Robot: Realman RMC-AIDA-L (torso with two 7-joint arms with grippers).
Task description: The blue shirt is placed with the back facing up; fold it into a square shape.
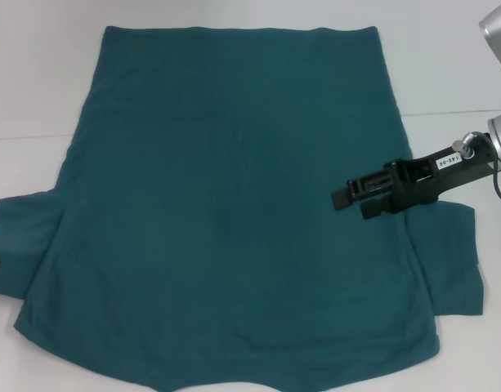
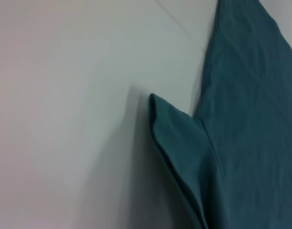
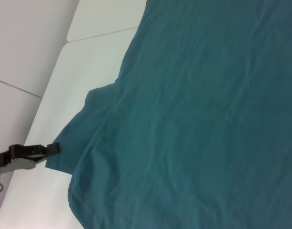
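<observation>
I see the blue shirt (image 1: 225, 212) spread flat on the white table (image 1: 38, 90), hem at the far edge and both sleeves lying outward near me. No fold has been made yet, as far as I can judge.

The right gripper (image 1: 358, 197) hangs over the shirt's right side, just inboard of the right sleeve (image 1: 454, 257). Its fingers stand wide apart and hold nothing. I judge this position suits a grasp at the side seam or sleeve, so that side can be carried across toward the centre line.

The left gripper (image 3: 29, 151) sits at the outer tip of the left sleeve (image 1: 21, 241), visible in the right wrist view and only as a dark edge in the head view. It is shut and grips the cloth.
</observation>
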